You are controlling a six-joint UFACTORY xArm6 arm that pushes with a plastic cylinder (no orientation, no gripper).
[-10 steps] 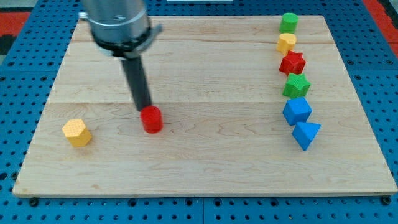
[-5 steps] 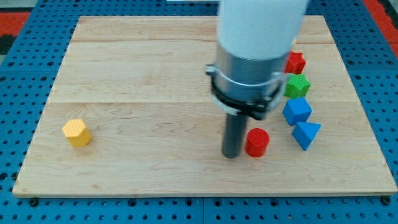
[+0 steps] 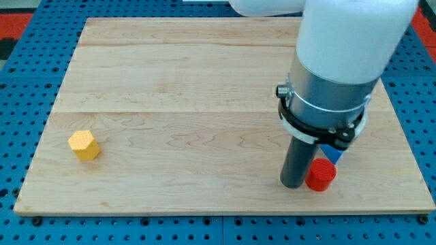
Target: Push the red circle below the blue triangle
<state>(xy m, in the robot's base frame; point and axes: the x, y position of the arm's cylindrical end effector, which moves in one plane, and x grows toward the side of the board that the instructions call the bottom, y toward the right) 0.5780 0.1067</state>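
The red circle (image 3: 320, 175) lies near the board's bottom right. My tip (image 3: 293, 184) rests on the board just at its left side, touching it. A small part of the blue triangle (image 3: 334, 155) shows right above the red circle; the arm's body hides the rest of it and the other blocks on the right side.
A yellow hexagon block (image 3: 84, 145) lies at the board's lower left. The wooden board (image 3: 170, 102) sits on a blue pegboard. The arm's wide grey and white body (image 3: 340, 61) covers the board's upper right.
My tip has pushed the red circle from the board's middle left to the right and downward, to just under the blue triangle. The arm now hides the column of blocks on the right.
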